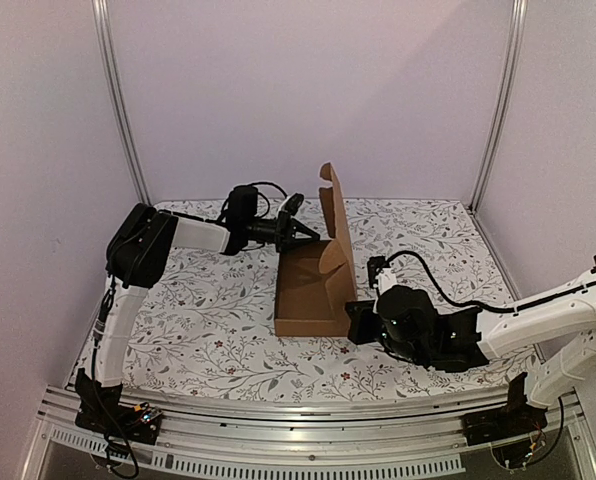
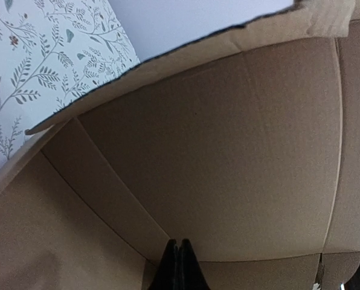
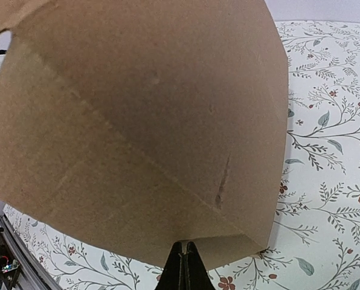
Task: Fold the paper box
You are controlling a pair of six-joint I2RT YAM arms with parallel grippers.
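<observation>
At the middle of the floral-patterned table point(image 1: 203, 320), the left gripper point(image 1: 310, 236) is closed, its fingers point(image 2: 175, 269) pressed flat together and pointing into a crease on the inner side of the paper box point(image 1: 313, 290). The right gripper point(image 1: 357, 322) is closed as well, its tips at the box's near right corner. The box lies partly folded between the two arms: one brown panel flat on the table, a taller panel standing upright along its right side
</observation>
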